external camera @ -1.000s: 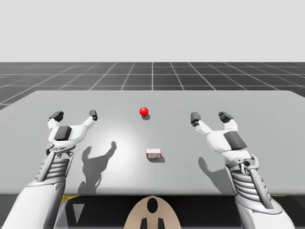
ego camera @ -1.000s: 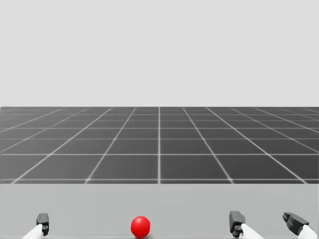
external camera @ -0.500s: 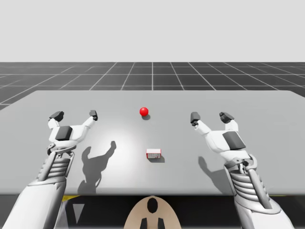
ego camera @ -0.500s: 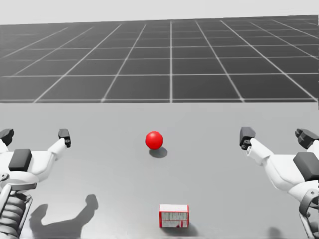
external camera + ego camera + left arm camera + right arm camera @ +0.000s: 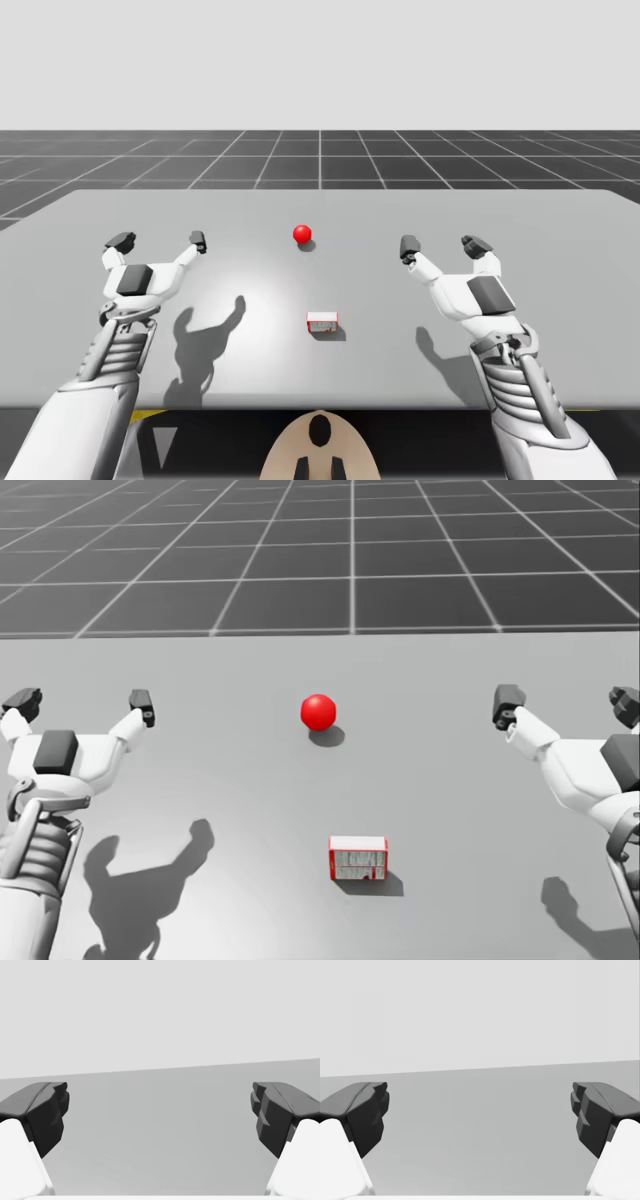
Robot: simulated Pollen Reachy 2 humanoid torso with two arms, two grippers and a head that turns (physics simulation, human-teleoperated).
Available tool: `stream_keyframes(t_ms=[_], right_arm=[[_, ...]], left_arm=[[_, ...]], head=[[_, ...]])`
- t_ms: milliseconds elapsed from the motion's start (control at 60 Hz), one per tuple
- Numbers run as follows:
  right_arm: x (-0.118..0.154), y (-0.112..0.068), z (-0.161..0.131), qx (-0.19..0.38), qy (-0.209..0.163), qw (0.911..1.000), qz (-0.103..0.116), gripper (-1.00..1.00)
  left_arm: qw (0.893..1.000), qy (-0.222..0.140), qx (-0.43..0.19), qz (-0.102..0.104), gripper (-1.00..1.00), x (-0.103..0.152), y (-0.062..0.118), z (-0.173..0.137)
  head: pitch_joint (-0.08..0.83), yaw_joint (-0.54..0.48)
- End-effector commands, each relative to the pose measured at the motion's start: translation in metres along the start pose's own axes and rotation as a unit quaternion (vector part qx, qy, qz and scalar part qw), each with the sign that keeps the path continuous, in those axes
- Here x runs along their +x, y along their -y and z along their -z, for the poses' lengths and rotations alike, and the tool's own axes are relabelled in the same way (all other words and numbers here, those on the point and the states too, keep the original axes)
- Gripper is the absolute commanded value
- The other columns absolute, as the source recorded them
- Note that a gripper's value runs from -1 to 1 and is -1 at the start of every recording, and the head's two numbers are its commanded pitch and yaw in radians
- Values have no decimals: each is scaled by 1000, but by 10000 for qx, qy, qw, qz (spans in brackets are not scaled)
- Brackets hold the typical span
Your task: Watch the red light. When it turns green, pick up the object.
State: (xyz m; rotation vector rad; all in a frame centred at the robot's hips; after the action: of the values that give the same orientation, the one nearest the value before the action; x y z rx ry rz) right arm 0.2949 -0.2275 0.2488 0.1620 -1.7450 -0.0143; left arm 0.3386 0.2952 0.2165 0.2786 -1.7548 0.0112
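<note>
My head is tilting further down than half a second ago, so the head view is taking in more tabletop; nothing on it is shifting. The light is staying red, sitting beyond the box (red and white, lying flat). The left fingers and right fingers are still hovering spread apart, well off to either side of the box, holding nothing.

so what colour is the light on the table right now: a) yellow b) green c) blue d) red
d, the light beyond the red and white box shows red, and both the left claw and the right claw hang open, away from the box.
</note>
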Motion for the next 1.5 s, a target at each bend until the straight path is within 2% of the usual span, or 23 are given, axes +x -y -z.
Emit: stream_keyframes(t_ms=[17,1500], right_arm=[[-2,-3,-1,0,11,10000,71,-1000],[-2,-2,0,65,69,10000,-9,-1000]], left_arm=[[9999,84,-39,-38,-1000,1,1,-1],[10000,52,-85,-5,-1000,1,3,-3]], head=[[480,68],[463,69]])
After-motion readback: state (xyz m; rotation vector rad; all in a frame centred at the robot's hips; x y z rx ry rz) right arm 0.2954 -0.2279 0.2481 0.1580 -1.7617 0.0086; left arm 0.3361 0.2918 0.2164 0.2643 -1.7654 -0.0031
